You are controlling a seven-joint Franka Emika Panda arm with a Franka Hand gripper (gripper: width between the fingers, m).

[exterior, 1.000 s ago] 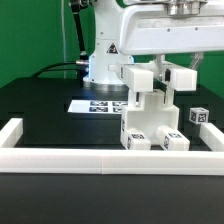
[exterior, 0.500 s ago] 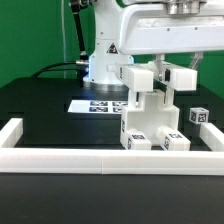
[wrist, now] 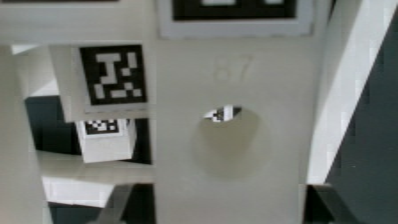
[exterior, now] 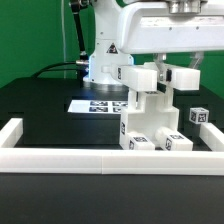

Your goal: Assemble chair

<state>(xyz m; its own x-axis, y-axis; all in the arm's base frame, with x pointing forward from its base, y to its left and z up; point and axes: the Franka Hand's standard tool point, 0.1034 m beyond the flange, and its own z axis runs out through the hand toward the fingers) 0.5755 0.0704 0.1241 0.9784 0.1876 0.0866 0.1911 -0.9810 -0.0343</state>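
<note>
As it stands, the chair [exterior: 150, 125] lies tipped over.

The arm [exterior: 100, 40] is wearing smooth, glossy white shells, rounded at the joints. Its base [exterior: 98, 68] is swelling into a squat white dome, with a small dark marking [exterior: 111, 48] sitting on the shell above it. A thin black cable [exterior: 58, 68] is running out from the base, and another dark cable [exterior: 76, 20] is hanging beside the upper link. A grey ring [exterior: 186, 6] is capping the wide, boxy white body of the gripper [exterior: 165, 72], which is ending in two dark fingers [wrist: 135, 205] with flat, straight-sided faces.
</note>
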